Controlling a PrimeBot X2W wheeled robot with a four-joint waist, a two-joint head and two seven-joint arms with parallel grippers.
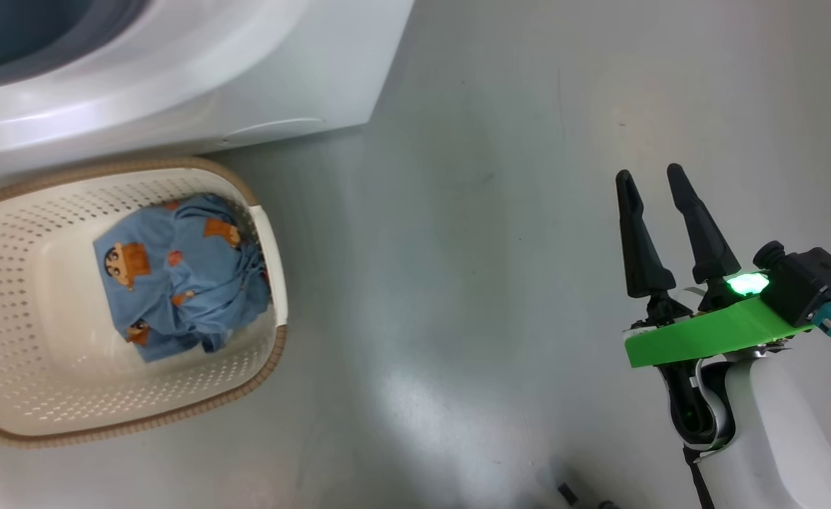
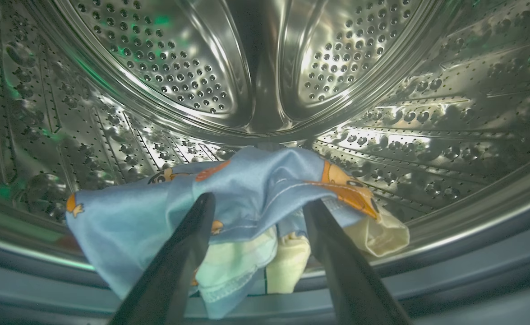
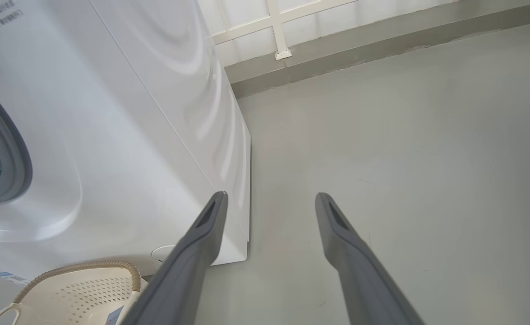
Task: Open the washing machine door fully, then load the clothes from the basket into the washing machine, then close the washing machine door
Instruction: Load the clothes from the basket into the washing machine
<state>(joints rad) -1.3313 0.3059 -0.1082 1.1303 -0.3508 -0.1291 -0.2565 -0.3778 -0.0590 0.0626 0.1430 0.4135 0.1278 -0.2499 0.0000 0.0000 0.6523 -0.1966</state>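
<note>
One blue cartoon-print garment [image 2: 255, 185] lies at the front lip of the steel drum [image 2: 156, 58], between the spread, open fingers of the left tool [image 2: 259, 200]. More clothes [image 1: 182, 276] sit in the basket [image 1: 26, 283], just beside the washing machine [image 1: 302, 78]. The right tool [image 1: 648, 174] hangs open above the floor [image 1: 493, 212].
</note>
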